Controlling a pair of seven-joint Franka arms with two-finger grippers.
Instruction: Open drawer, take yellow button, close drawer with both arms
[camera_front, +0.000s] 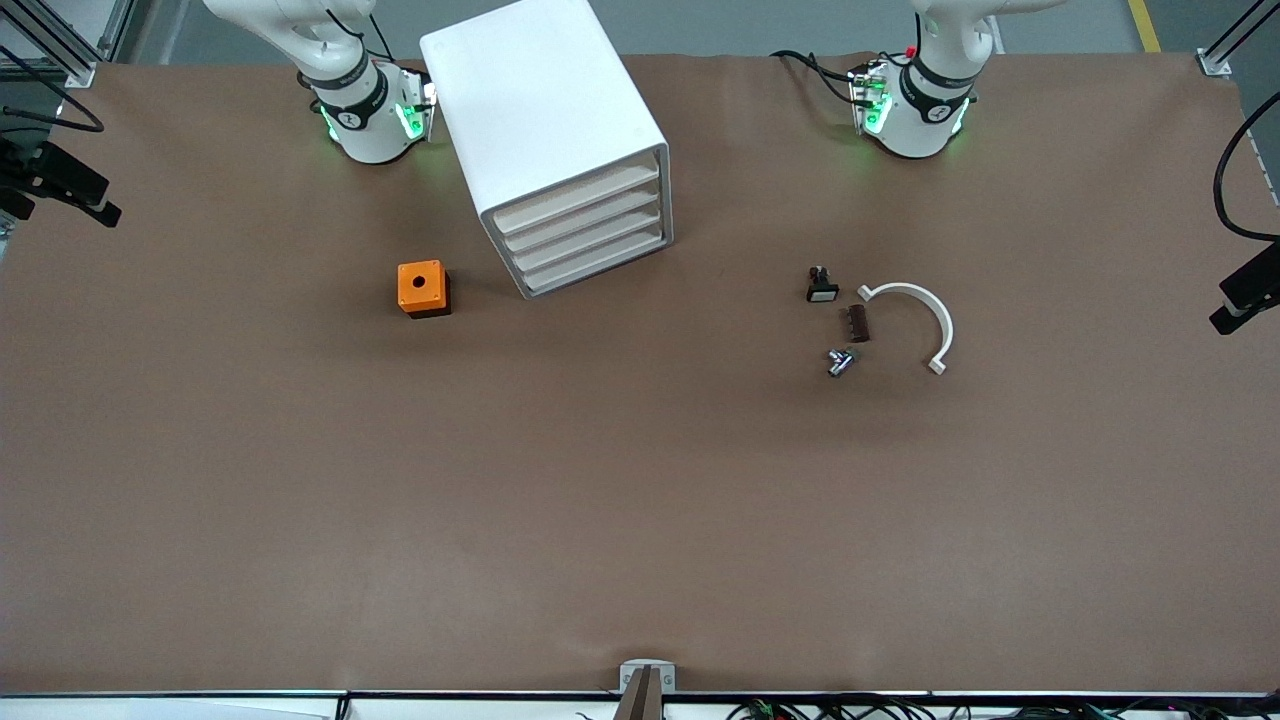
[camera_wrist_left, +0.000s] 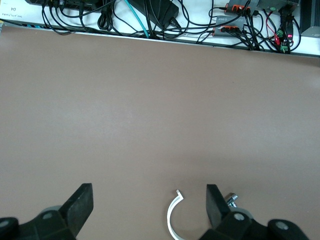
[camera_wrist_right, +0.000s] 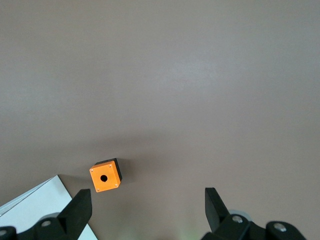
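The white cabinet (camera_front: 545, 120) stands between the arms' bases, nearer the right arm's end. Its uppermost drawer (camera_front: 578, 193) is shut, flush with the three below it. The button is hidden. The arms' lower parts and grippers show in the front view: the right arm (camera_front: 365, 110) and the left arm (camera_front: 920, 100). My left gripper (camera_wrist_left: 149, 202) is open and empty, high over the bare table. My right gripper (camera_wrist_right: 147, 202) is open and empty, high over the table beside the cabinet's corner (camera_wrist_right: 30, 212).
An orange box with a hole (camera_front: 422, 288) sits beside the cabinet, and shows in the right wrist view (camera_wrist_right: 105, 176). Toward the left arm's end lie a small black-and-white part (camera_front: 821, 286), a brown part (camera_front: 857, 323), a metal part (camera_front: 840, 361) and a white curved piece (camera_front: 945, 325).
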